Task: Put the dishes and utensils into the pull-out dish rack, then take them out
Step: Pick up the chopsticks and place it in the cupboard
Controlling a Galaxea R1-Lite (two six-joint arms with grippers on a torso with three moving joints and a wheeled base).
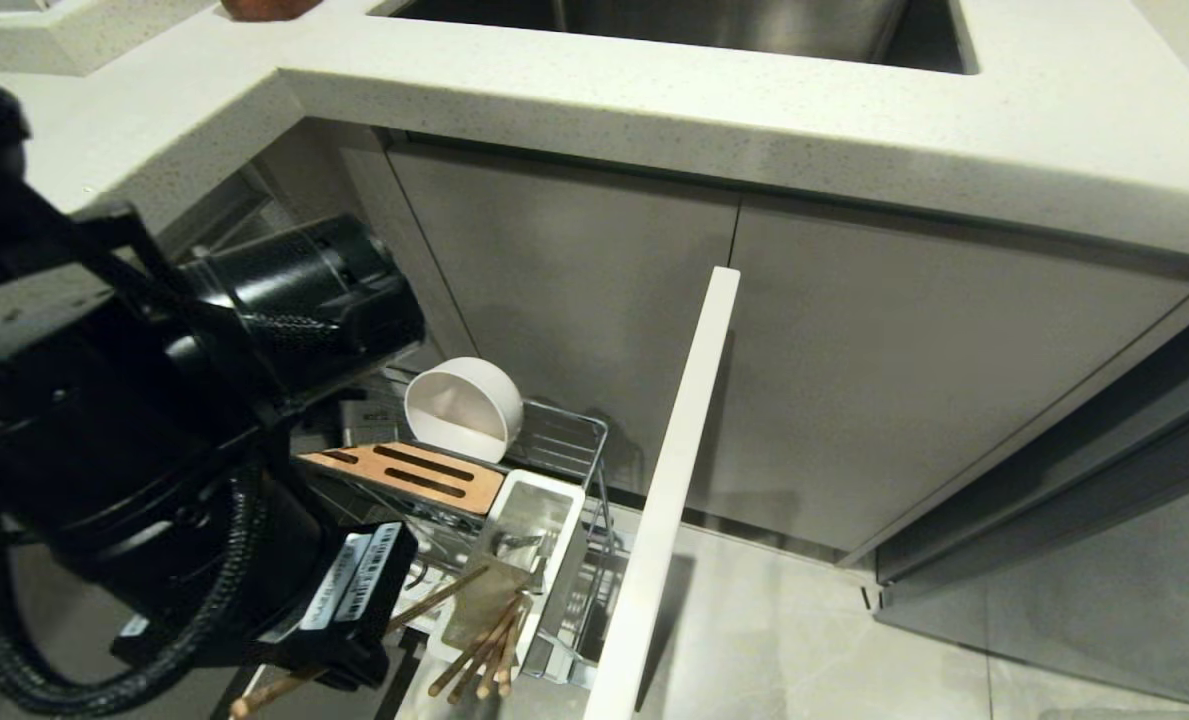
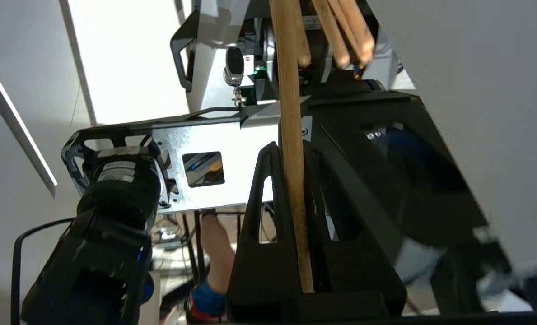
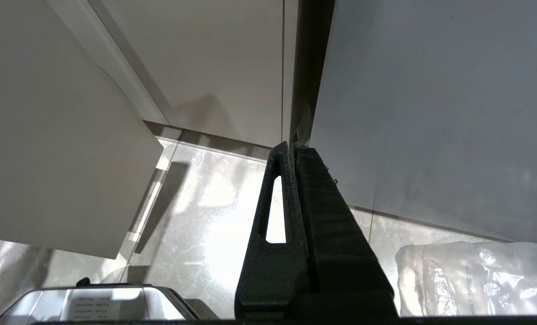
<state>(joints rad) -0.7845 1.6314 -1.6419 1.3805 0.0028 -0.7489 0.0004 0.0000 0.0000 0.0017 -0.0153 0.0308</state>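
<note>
On the left of the head view your left arm [image 1: 154,430] fills the frame, black and bulky, reaching down toward the pull-out dish rack [image 1: 564,440]. The left gripper [image 2: 291,158] has its jaws pinched narrow on a single light-wood chopstick [image 2: 293,149], which runs up between the fingers in the left wrist view; in the head view that stick pokes out low at the left, below the arm. Just right of the arm, the cream-white bowl [image 1: 464,408] stands on its edge in the chrome wire basket, behind the slotted wooden strip [image 1: 414,475]. Lower and further right sits the white utensil caddy [image 1: 529,530], with several more chopsticks [image 1: 484,655] leaning out of it toward the bottom of the frame. Right of the caddy, the pale cabinet front [image 1: 669,500] runs as a slanted white edge through the centre of the frame. The right gripper [image 3: 293,149] shows only in its own wrist view, jaws pressed together on nothing, over pale floor tiles [image 3: 205,203].
</note>
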